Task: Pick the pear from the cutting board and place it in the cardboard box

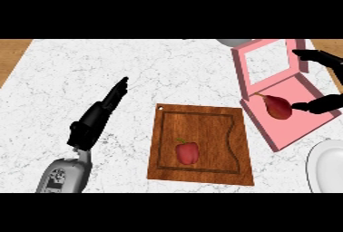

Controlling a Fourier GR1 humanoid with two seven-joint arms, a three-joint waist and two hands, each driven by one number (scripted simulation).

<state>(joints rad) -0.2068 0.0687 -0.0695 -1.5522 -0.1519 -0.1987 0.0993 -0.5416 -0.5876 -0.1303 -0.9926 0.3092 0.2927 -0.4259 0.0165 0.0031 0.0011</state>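
Head view. Pear (277,107) is off the cutting board (201,146) and lies inside the cardboard box (286,129), which shows pink here, lid flap up at the back. I judge the placing as good as done: pear rests on the box floor, near the back left corner, stem pointing up-left.

My right hand (320,105) is at the right edge, over the box. One finger group shows just beside the pear at its right, another higher up by the lid. Fingers look spread apart, nothing pinched between them; I can't tell for sure whether a fingertip touches the pear. What's left, as I read it: pull the right hand clear of the box.

My left hand (100,113) is out over the bench (87,68), well left of the board, fingers straight and pressed together, pointing away from me, holding nothing.

A red bell pepper (187,152) sits on the board, not part of the job.

Bench top is white marble with grey veining, wooden edges at the far corners. A white plate (327,165) shows at lower right, a grey round item (231,42) at the top edge, cut off.
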